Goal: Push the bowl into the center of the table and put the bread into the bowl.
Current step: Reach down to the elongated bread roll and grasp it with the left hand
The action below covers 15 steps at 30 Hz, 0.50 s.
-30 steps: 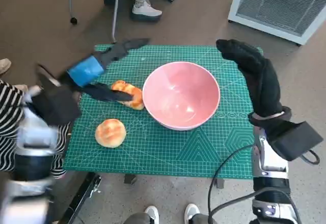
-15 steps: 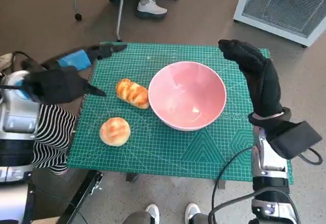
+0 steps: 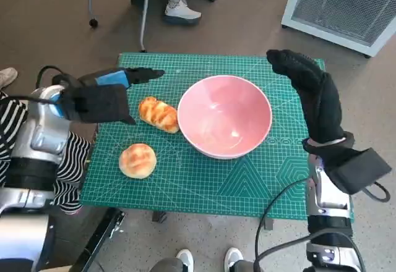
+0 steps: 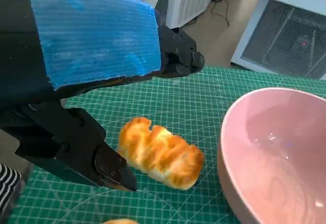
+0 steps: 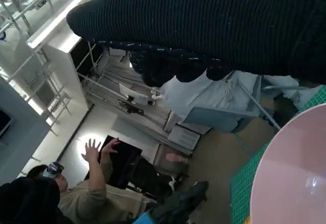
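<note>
nowhere any readable writing; left hand (image 3: 108, 96) released beside bread (image 3: 159, 114), right hand (image 3: 307, 86) released by bowl (image 3: 224, 116).

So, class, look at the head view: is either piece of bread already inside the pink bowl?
No: the long bread and the round bread both lie on the green mat, outside the bowl.

An empty pink bowl (image 3: 224, 116) sits upright mid-table, golden bread (image 3: 159, 114) just beside it.
</note>
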Available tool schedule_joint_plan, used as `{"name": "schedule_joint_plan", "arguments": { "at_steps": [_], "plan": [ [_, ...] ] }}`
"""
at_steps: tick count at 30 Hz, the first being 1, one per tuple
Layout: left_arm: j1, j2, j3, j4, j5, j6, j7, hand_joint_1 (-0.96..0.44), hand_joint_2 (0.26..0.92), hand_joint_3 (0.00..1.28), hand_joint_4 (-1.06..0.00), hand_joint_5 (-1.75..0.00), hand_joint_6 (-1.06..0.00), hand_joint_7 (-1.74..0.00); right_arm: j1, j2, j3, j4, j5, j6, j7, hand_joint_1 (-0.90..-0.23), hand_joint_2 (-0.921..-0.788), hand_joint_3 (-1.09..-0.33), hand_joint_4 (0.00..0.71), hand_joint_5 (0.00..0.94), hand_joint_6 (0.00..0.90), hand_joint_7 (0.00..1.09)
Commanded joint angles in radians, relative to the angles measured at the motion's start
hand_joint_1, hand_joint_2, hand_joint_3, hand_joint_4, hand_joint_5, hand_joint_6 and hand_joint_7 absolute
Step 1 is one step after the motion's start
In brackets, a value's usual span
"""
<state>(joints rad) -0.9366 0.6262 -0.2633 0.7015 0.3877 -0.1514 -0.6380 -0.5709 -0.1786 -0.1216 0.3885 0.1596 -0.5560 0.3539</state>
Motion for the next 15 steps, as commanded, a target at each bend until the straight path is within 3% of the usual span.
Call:
{"name": "schedule_joint_plan", "arguments": {
  "at_steps": [1, 15],
  "plan": [
    [-0.054, -0.040, -0.041, 0.088, 0.040, -0.009, 0.024, 0.10, 0.729, 0.03, -0.10, -0.01, -0.27, -0.02, 0.027, -0.006, -0.007, 0.013, 0.007, 0.008, -0.006, -0.817, -0.921, -0.739, 0.206, 0.001, 0.011, 0.63],
    [-0.147, -0.148, -0.149, 0.379, 0.160, -0.044, 0.169, 0.04, 0.734, 0.03, -0.17, -0.02, -0.32, -0.03, 0.041, -0.008, -0.015, -0.002, 0.018, 0.017, -0.003, -0.821, -0.921, -0.734, 0.208, 0.001, 0.027, 0.62]
  ]
}}
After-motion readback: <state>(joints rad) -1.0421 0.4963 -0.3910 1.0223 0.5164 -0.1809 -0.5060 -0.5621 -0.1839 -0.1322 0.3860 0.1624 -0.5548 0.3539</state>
